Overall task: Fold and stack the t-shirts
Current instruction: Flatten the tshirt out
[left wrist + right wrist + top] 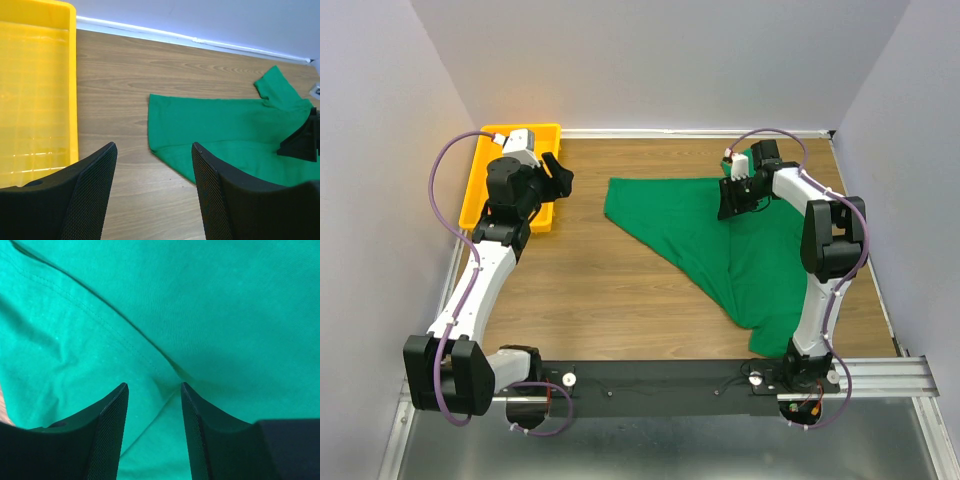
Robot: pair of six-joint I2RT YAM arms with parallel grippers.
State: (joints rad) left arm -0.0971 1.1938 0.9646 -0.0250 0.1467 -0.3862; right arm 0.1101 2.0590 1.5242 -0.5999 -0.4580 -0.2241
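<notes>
The right gripper (152, 390) is open a little. Its fingers (107, 435) are very close to the shirt (720, 250), with a seam fold between them. To do this well, I think it should go down, pinch only that fold and leave the cloth under it. The left gripper (153, 150) is open wide over the table (590, 280), near the tray (470, 195). The shirt lies rumpled on the right side, not folded yet.
</notes>
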